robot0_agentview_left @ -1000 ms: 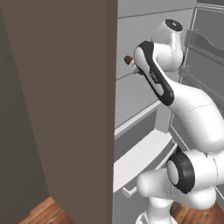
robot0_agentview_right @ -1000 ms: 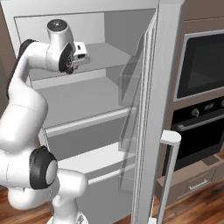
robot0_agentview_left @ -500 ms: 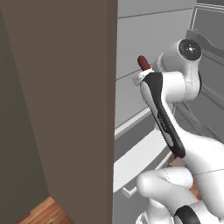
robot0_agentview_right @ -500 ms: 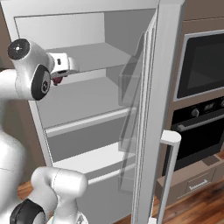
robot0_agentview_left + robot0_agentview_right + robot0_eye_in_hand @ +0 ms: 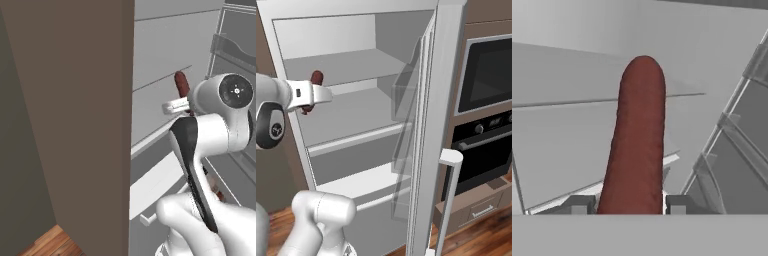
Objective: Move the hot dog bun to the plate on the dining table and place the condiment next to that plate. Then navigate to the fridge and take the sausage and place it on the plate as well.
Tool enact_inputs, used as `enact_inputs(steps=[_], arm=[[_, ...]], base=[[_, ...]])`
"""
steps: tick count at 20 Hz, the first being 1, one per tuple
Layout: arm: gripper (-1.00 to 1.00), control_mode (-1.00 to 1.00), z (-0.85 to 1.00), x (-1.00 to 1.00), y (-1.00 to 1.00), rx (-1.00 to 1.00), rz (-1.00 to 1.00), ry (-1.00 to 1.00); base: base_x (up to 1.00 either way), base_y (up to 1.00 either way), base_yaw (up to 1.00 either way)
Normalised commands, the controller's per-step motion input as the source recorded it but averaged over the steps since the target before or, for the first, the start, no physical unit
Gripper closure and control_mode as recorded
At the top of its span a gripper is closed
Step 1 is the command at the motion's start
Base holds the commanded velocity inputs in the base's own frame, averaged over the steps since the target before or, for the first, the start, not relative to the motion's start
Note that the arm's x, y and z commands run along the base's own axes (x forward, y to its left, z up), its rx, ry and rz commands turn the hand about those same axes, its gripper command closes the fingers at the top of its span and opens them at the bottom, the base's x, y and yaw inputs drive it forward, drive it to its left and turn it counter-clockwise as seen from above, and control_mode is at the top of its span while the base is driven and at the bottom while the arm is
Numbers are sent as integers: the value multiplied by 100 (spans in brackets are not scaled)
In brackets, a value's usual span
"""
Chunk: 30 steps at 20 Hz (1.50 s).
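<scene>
In the left base view, we see the gripper (image 5: 182, 102) in front of the open fridge (image 5: 165, 55), at the end of the white arm that rises from the lower right. The sausage (image 5: 181, 84) sticks up out of the gripper, dark red and nearly upright, with its top end above the hand. Behind the gripper are the grey shelves of the fridge. To the left of the gripper is the brown side panel (image 5: 85, 115) of the cabinet, which hides the rest of the fridge.

In the right base view, the gripper (image 5: 312, 95) is at the left side of the fridge (image 5: 356, 100), just in front of the middle shelf (image 5: 351, 112). The sausage (image 5: 315, 80) shows as a small dark red end above the white hand, and a little of it shows below the hand too. To the right of the gripper stands the open fridge door (image 5: 428, 130), and further right the oven (image 5: 483, 115).

In the hand view, the sausage (image 5: 637, 145) stands between the two finger tips (image 5: 579, 204) and reaches far beyond them. The jaws are narrow and closed on its lower part, one tip touching each side. Beyond the sausage we see the grey shelves, and to its right the door bins (image 5: 737, 150).
</scene>
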Motion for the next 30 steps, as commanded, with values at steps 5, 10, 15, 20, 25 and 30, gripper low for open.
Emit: enact_inputs(steps=[5,10,15,20,25,30], arm=[[100,-100,-1,-95,-17,0,-16,-20],[100,100,-2,-19,0,0,-3,-5],[100,100,0,0,0,0,0,0],[100,100,0,0,0,0,0,0],[100,100,0,0,0,0,0,0],[100,100,0,0,0,0,0,0]], base=[[0,0,0],[-74,22,-16],[-78,73,-32],[-93,33,-37],[-97,0,-46],[-100,-33,-41]])
